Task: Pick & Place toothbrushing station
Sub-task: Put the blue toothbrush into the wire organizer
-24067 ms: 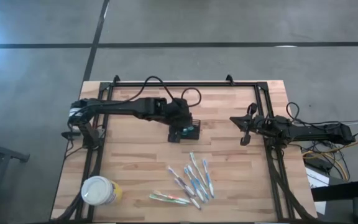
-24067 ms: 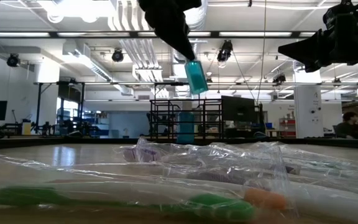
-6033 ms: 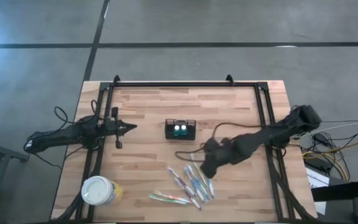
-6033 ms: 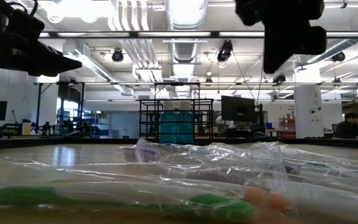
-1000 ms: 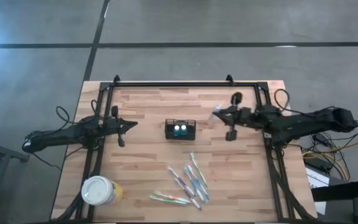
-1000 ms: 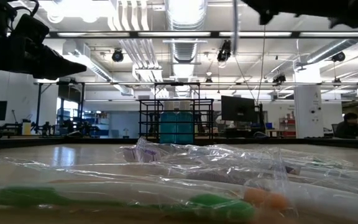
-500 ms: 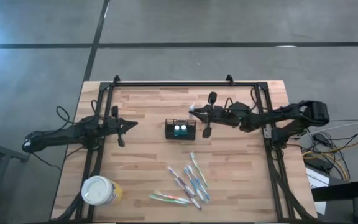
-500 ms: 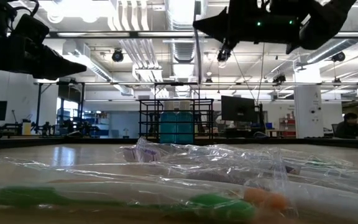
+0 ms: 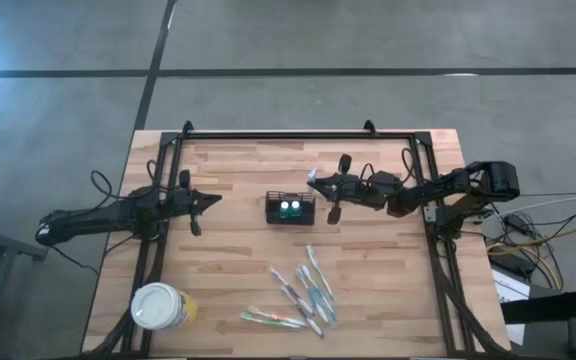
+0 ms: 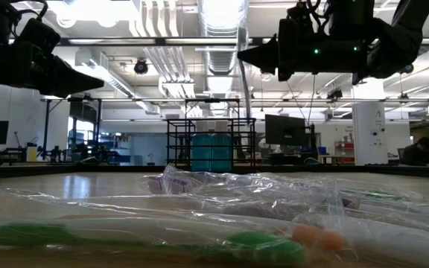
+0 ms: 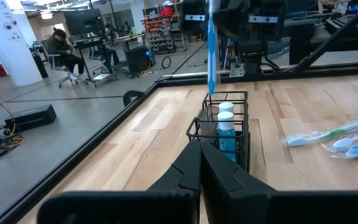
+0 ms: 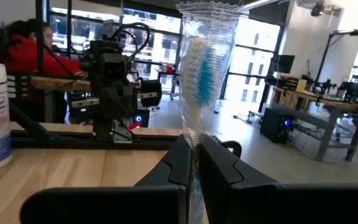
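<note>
Pinching a wrapped toothbrush (image 12: pixel 199 68) upright, the right gripper (image 9: pixel 314 181) hangs just beside the black wire caddy (image 9: pixel 290 208); the left gripper (image 9: pixel 214 198) is closed, empty.

black wire-mesh caddy (image 9: pixel 290 208), upright, mid-table

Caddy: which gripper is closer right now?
Right. The right gripper, shut on a wrapped toothbrush, hovers just off the caddy; the left gripper waits shut, farther away on its other side.
</note>
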Tool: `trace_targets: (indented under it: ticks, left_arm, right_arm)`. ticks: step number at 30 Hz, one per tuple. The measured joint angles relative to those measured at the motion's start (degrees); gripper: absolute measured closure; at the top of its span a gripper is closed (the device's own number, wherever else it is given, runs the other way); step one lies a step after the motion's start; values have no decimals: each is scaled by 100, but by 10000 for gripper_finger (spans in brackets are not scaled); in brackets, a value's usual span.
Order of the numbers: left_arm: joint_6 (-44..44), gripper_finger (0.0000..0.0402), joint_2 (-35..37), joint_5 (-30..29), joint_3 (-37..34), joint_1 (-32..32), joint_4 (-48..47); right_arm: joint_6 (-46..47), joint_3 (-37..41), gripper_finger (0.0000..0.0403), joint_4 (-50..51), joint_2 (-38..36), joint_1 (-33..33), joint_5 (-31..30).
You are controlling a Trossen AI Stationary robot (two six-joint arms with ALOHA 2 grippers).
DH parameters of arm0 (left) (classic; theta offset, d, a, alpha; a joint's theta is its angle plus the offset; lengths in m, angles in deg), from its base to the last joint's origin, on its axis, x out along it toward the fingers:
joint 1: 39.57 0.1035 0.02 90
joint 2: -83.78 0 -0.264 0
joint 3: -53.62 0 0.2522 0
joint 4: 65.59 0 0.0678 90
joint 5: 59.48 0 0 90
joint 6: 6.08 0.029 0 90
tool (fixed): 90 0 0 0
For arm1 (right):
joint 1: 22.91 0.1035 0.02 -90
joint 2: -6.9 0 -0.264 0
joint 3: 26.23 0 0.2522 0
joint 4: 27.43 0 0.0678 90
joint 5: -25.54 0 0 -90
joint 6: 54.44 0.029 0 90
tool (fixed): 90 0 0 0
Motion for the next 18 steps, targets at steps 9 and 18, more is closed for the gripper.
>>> trace_targets:
  ticks: [9,18]
  left_arm:
    - [-24,399,-2,-42,0,-2,-20]
    - [-51,399,-7,-42,0,0,-30]
  right_arm:
    - [180,-9,390,-780,938,38,-149]
    - [314,-21,390,-1533,1763,80,-476]
